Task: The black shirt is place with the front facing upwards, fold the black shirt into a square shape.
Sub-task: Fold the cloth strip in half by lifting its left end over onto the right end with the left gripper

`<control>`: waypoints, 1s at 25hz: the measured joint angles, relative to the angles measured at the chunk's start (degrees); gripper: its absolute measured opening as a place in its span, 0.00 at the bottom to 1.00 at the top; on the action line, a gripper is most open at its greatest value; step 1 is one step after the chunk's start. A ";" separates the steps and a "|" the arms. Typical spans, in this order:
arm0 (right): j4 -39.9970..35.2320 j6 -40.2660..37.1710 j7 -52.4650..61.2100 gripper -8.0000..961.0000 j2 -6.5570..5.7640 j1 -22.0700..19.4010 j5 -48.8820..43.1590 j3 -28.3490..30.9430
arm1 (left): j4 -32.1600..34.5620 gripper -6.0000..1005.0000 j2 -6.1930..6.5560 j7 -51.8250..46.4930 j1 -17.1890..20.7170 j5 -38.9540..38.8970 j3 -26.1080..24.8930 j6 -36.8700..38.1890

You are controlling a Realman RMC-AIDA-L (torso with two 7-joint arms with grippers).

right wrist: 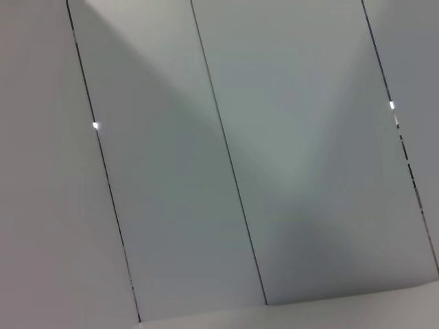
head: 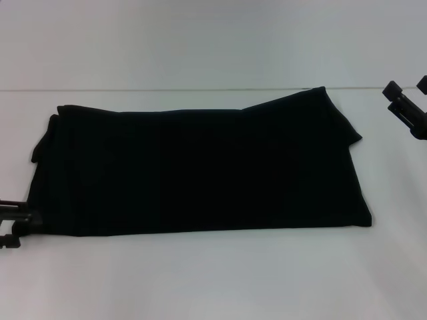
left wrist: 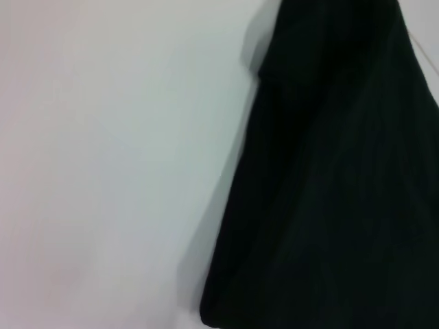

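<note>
The black shirt (head: 200,167) lies on the white table as a long flat band, wider than it is deep, with no print showing. A folded flap sticks out at its far right corner (head: 313,107). My left gripper (head: 13,223) sits low at the table's left edge, right beside the shirt's near left corner. The left wrist view shows only an edge of the shirt (left wrist: 329,192) on the table. My right gripper (head: 407,90) hangs open and empty, raised at the far right, well off the cloth.
The white table (head: 213,280) extends in front of the shirt and to both sides. A pale wall stands behind its far edge (head: 200,90). The right wrist view shows only grey wall panels (right wrist: 288,151) with dark seams.
</note>
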 joint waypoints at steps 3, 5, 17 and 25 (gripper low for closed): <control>0.18 -0.01 -0.09 0.91 0.00 -0.04 0.00 0.03 | -0.75 0.69 -0.05 -0.22 -0.33 0.15 0.69 -0.50; 0.20 -0.01 -0.14 0.91 0.00 -0.04 0.00 0.06 | -1.17 0.69 -0.05 -0.50 -0.53 0.18 1.52 -1.06; 0.36 -0.14 -0.15 0.91 0.00 -0.09 0.00 0.25 | -4.21 0.69 0.09 -1.67 -2.63 1.96 5.19 -4.11; 0.58 -0.09 -0.24 0.91 0.00 -0.18 0.00 0.41 | -5.82 0.69 0.13 -1.74 -3.27 2.05 5.89 -5.48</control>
